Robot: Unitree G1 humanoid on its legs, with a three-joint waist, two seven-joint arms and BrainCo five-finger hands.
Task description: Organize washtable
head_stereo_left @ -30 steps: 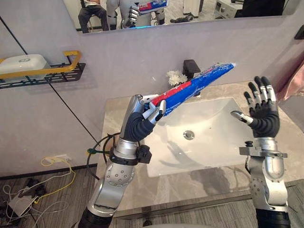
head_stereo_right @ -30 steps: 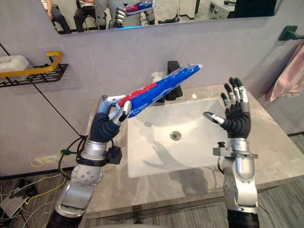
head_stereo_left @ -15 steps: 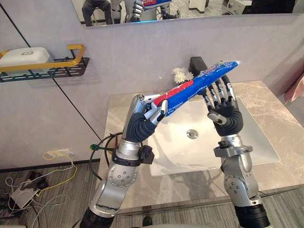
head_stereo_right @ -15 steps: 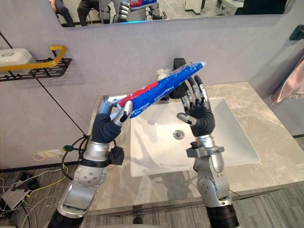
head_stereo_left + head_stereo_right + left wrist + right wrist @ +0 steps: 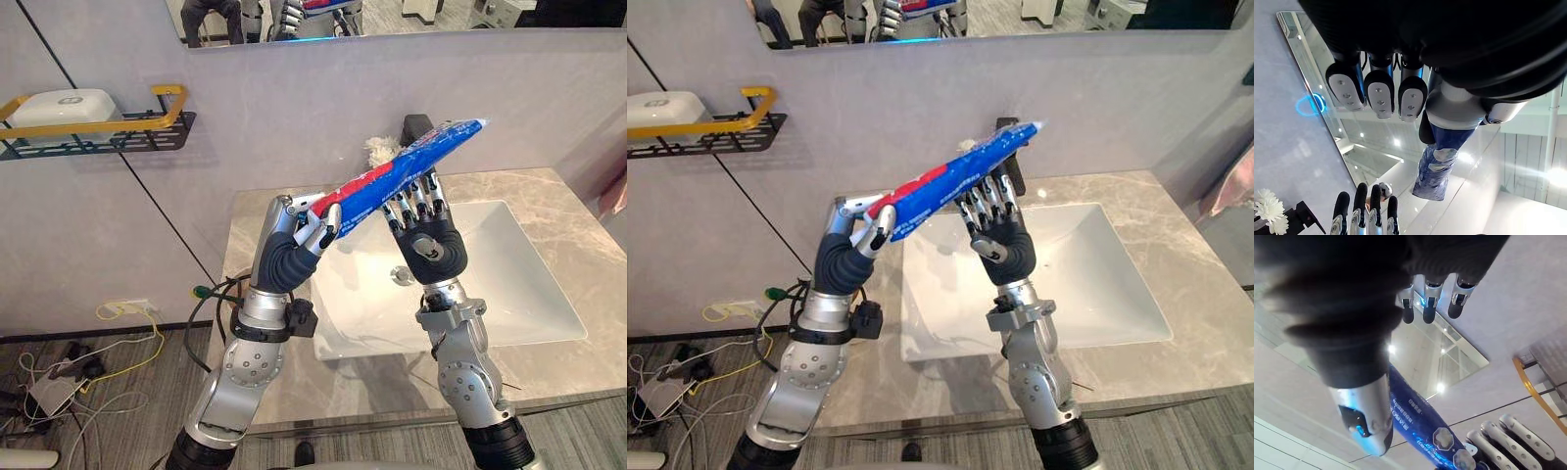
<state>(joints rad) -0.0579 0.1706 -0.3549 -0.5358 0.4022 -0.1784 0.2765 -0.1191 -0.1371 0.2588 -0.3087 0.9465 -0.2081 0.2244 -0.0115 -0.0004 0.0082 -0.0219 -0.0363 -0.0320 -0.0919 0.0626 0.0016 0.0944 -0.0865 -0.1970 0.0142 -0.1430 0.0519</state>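
One blue-and-red toothpaste tube (image 5: pixel 416 159) slanted high above the sink (image 5: pixel 534 294), its lower end clenched in our left hand (image 5: pixel 297 245). Our right hand (image 5: pixel 429 247) was also above the sink, fingers (image 5: pixel 421 201) straight, tips just under the tube's middle; whether they touched it, we could not tell. We judged this a handover: next, the right fingers would need to curl round the tube before the left let go.

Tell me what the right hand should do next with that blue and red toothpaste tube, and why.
Probably curl the right hand around the blue middle of the toothpaste tube. The left hand grips only its red end, holding it slanted above the sink, while the right hand is open with straight fingers right by that blue part, apparently ready to take it.
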